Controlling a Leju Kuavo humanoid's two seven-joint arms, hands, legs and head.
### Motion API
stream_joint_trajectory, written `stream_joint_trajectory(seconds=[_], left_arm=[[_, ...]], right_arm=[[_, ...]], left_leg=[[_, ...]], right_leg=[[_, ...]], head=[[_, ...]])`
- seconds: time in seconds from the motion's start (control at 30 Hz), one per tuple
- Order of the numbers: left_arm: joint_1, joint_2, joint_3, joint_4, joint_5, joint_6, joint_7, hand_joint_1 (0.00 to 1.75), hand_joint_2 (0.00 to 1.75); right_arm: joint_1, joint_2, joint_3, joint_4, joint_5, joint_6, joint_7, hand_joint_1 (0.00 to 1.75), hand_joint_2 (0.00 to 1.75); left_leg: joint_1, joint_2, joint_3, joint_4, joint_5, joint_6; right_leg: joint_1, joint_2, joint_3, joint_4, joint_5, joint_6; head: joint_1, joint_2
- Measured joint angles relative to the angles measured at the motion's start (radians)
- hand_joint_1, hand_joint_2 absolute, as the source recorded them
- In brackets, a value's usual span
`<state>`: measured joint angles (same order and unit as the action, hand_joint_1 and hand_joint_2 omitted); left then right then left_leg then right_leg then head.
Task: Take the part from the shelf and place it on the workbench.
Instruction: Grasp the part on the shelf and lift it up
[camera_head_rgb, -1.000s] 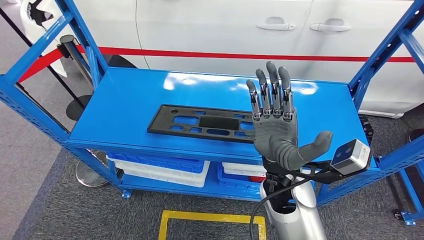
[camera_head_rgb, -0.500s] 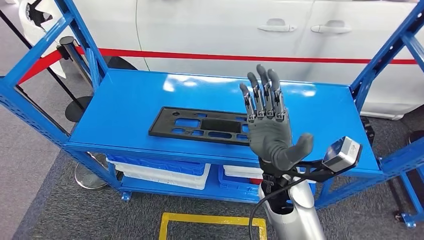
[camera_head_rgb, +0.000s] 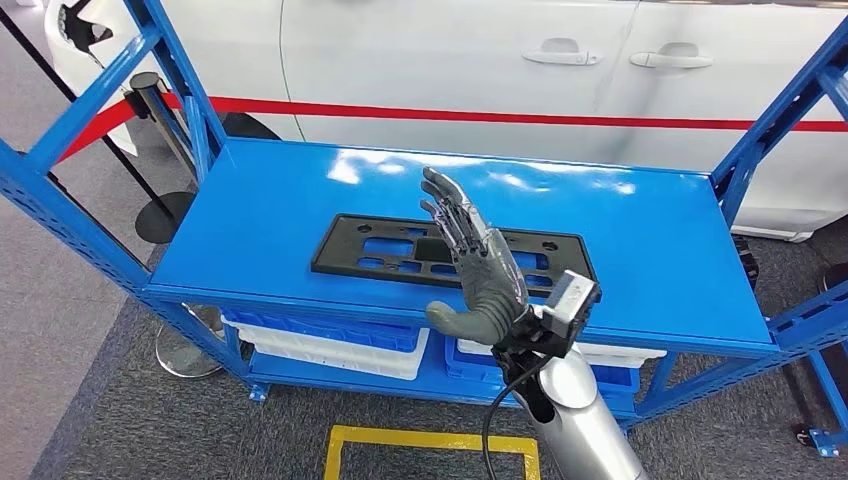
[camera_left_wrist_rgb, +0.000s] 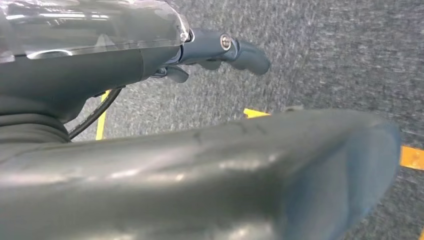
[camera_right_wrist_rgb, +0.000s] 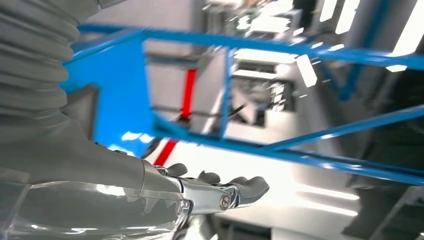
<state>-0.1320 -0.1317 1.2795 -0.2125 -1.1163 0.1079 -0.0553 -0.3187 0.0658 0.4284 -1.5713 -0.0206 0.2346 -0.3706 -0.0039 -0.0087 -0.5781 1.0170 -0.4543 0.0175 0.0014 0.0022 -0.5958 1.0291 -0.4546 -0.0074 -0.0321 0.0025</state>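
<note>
A flat black plastic part (camera_head_rgb: 380, 250) with several cut-outs lies in the middle of the blue shelf top (camera_head_rgb: 270, 200). My right hand (camera_head_rgb: 482, 275) hovers over the part's right half, turned on edge, fingers (camera_head_rgb: 448, 210) stretched out toward the shelf's back and thumb pointing left; it holds nothing. The right wrist view shows the same right hand (camera_right_wrist_rgb: 150, 195) empty with its fingertips (camera_right_wrist_rgb: 250, 187) extended against the blue frame. My left hand (camera_left_wrist_rgb: 200, 170) hangs over grey carpet, its fingers (camera_left_wrist_rgb: 240, 50) loosely apart and empty.
Blue uprights (camera_head_rgb: 170, 70) and braces flank the shelf on both sides. White and blue bins (camera_head_rgb: 320, 345) sit on the lower level. A white car (camera_head_rgb: 450, 60) behind a red barrier belt stands close behind. Yellow tape (camera_head_rgb: 430, 440) marks the carpet before the shelf.
My right hand has turned from palm-facing to edge-on and moved left and down over the part. The view has shifted slightly.
</note>
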Motion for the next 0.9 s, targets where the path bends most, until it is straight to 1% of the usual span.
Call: stream_joint_trajectory(seconds=[0.07,0.1,0.13,0.17,0.23,0.27,0.3,0.33,0.37,0.4,0.43,0.47,0.53,0.57,0.6,0.63,0.67,0.73,0.77,0.8,0.83,0.87,0.9], left_arm=[[-0.002,0.000,0.000,0.000,-0.001,0.000,0.001,0.00,0.00],[-0.003,0.000,0.000,0.000,-0.002,0.000,0.001,0.00,0.00],[-0.004,0.000,0.000,0.000,-0.003,0.000,0.001,0.00,0.00],[-0.005,0.000,-0.001,0.000,-0.005,-0.001,0.001,0.00,0.00],[-0.006,0.000,-0.002,0.000,-0.007,-0.006,0.001,0.00,0.00],[-0.006,0.000,-0.002,0.000,-0.008,-0.009,0.001,0.00,0.00],[-0.006,0.000,-0.002,0.000,-0.009,-0.011,0.001,0.00,0.00],[-0.006,0.001,-0.002,0.000,-0.010,-0.012,0.000,0.00,0.00],[-0.006,0.002,-0.003,0.000,-0.012,-0.014,0.000,0.00,0.00],[-0.007,0.003,-0.003,0.000,-0.013,-0.014,-0.001,0.00,0.00],[-0.007,0.004,-0.003,0.000,-0.013,-0.015,-0.002,0.00,0.00],[-0.008,0.004,-0.003,0.001,-0.013,-0.015,-0.004,0.00,0.00],[-0.008,0.004,-0.004,0.001,-0.013,-0.015,-0.006,0.00,0.00],[-0.008,0.004,-0.004,0.001,-0.012,-0.015,-0.006,0.00,0.00],[-0.007,0.004,-0.004,0.001,-0.011,-0.015,-0.006,0.00,0.00],[-0.008,0.004,-0.004,0.001,-0.009,-0.015,-0.006,0.00,0.00],[-0.009,0.004,-0.004,0.001,-0.008,-0.015,-0.004,0.00,0.00],[-0.010,0.004,-0.005,0.001,-0.006,-0.015,-0.001,0.00,0.00],[-0.010,0.004,-0.005,0.001,-0.006,-0.015,0.001,0.00,0.00],[-0.010,0.005,-0.005,0.001,-0.007,-0.015,0.002,0.00,0.00],[-0.010,0.005,-0.007,0.001,-0.008,-0.016,0.002,0.00,0.00],[-0.011,0.005,-0.008,0.001,-0.010,-0.017,0.003,0.00,0.00],[-0.011,0.004,-0.010,0.001,-0.013,-0.018,0.003,0.00,0.00]], right_arm=[[-0.021,-0.003,0.033,0.038,0.069,-0.018,0.014,0.00,1.75],[-0.033,-0.004,0.053,0.060,0.100,-0.026,0.019,0.00,1.75],[-0.047,-0.004,0.075,0.084,0.130,-0.036,0.023,0.00,1.75],[-0.060,-0.004,0.098,0.109,0.160,-0.048,0.025,0.00,1.75],[-0.077,-0.007,0.145,0.167,0.212,-0.078,0.023,0.00,1.75],[-0.080,-0.009,0.165,0.193,0.232,-0.092,0.019,0.00,1.75],[-0.082,-0.012,0.183,0.216,0.245,-0.104,0.013,0.00,1.75],[-0.083,-0.014,0.196,0.234,0.255,-0.115,0.008,0.00,1.75],[-0.085,-0.017,0.208,0.249,0.266,-0.125,0.005,0.00,1.75],[-0.088,-0.020,0.218,0.262,0.283,-0.140,0.003,0.00,1.75],[-0.093,-0.023,0.228,0.273,0.307,-0.161,0.003,0.00,1.75],[-0.098,-0.027,0.239,0.281,0.338,-0.187,0.004,0.00,1.75],[-0.107,-0.035,0.260,0.299,0.424,-0.263,0.011,0.00,1.75],[-0.111,-0.038,0.268,0.307,0.469,-0.302,0.016,0.00,1.75],[-0.117,-0.042,0.276,0.316,0.516,-0.343,0.024,0.00,1.75],[-0.123,-0.045,0.281,0.323,0.560,-0.378,0.033,0.00,1.75],[-0.129,-0.047,0.284,0.332,0.598,-0.409,0.043,0.00,1.75],[-0.137,-0.051,0.287,0.354,0.666,-0.458,0.062,0.00,1.75],[-0.138,-0.052,0.288,0.366,0.690,-0.473,0.070,0.00,1.75],[-0.140,-0.053,0.289,0.378,0.708,-0.484,0.076,0.00,1.75],[-0.142,-0.053,0.290,0.389,0.719,-0.491,0.080,0.00,1.75],[-0.146,-0.053,0.291,0.398,0.725,-0.499,0.082,0.00,1.75],[-0.151,-0.053,0.292,0.404,0.728,-0.507,0.082,0.00,1.75]], left_leg=[[0.003,0.002,0.001,-0.001,-0.001,-0.011],[0.003,0.002,-0.002,0.009,-0.010,-0.016],[0.004,0.002,-0.013,0.037,-0.029,-0.022],[0.006,0.002,-0.035,0.085,-0.057,-0.028],[0.012,0.003,-0.098,0.220,-0.119,-0.037],[0.014,0.003,-0.122,0.268,-0.132,-0.041],[0.017,0.003,-0.129,0.280,-0.125,-0.045],[0.020,0.003,-0.114,0.248,-0.098,-0.047],[0.023,0.003,-0.083,0.183,-0.059,-0.049],[0.025,0.004,-0.048,0.112,-0.030,-0.049],[0.024,0.003,-0.021,0.054,-0.011,-0.046],[0.023,0.002,-0.005,0.019,-0.003,-0.041],[0.018,0.001,-0.003,0.007,-0.004,-0.027],[0.019,0.001,-0.003,0.006,-0.002,-0.021],[0.021,0.002,-0.002,0.002,0.001,-0.013],[0.022,0.002,-0.002,-0.001,0.004,-0.006],[0.023,0.003,-0.001,-0.004,0.006,-0.001],[0.021,0.003,-0.002,-0.004,0.006,0.005],[0.020,0.003,-0.002,-0.003,0.006,0.006],[0.019,0.002,-0.002,-0.003,0.005,0.007],[0.019,0.002,-0.001,-0.002,0.004,0.007],[0.018,0.001,0.001,-0.001,0.003,0.006],[0.018,0.000,0.002,0.000,0.002,0.004]], right_leg=[[-0.003,0.001,0.002,-0.010,0.005,-0.004],[-0.006,0.000,0.005,-0.016,0.008,-0.007],[-0.009,-0.001,0.008,-0.022,0.010,-0.011],[-0.011,-0.003,0.010,-0.025,0.012,-0.013],[-0.011,-0.005,0.010,-0.025,0.011,-0.016],[-0.011,-0.006,0.010,-0.024,0.011,-0.016],[-0.012,-0.007,0.010,-0.023,0.010,-0.015],[-0.012,-0.007,0.010,-0.022,0.009,-0.014],[-0.014,-0.006,0.011,-0.019,0.007,-0.012],[-0.014,-0.005,0.011,-0.015,0.004,-0.008],[-0.013,-0.004,0.009,-0.010,0.001,-0.003],[-0.012,-0.003,0.007,-0.006,0.000,0.002],[-0.010,-0.002,0.004,-0.005,0.001,0.012],[-0.010,-0.002,0.003,-0.006,0.001,0.017],[-0.011,-0.001,0.001,0.001,-0.006,0.022],[-0.013,-0.001,-0.010,0.025,-0.023,0.026],[-0.014,-0.001,-0.030,0.070,-0.050,0.030],[-0.014,-0.001,-0.092,0.203,-0.113,0.035],[-0.015,-0.001,-0.118,0.256,-0.129,0.036],[-0.014,-0.002,-0.131,0.278,-0.126,0.035],[-0.014,-0.002,-0.122,0.257,-0.103,0.033],[-0.014,-0.002,-0.096,0.202,-0.068,0.029],[-0.013,-0.001,-0.061,0.128,-0.034,0.024]], head=[[0.000,0.000],[0.000,0.000],[-0.001,0.000],[-0.001,0.000],[-0.002,0.000],[-0.002,0.000],[-0.002,0.000],[-0.002,0.000],[-0.002,0.000],[-0.002,0.000],[-0.001,0.000],[-0.001,0.000],[0.000,0.000],[0.000,0.000],[0.001,0.000],[0.001,0.000],[0.001,0.000],[0.002,0.000],[0.002,0.000],[0.002,0.000],[0.002,0.000],[0.002,0.000],[0.002,0.000]])
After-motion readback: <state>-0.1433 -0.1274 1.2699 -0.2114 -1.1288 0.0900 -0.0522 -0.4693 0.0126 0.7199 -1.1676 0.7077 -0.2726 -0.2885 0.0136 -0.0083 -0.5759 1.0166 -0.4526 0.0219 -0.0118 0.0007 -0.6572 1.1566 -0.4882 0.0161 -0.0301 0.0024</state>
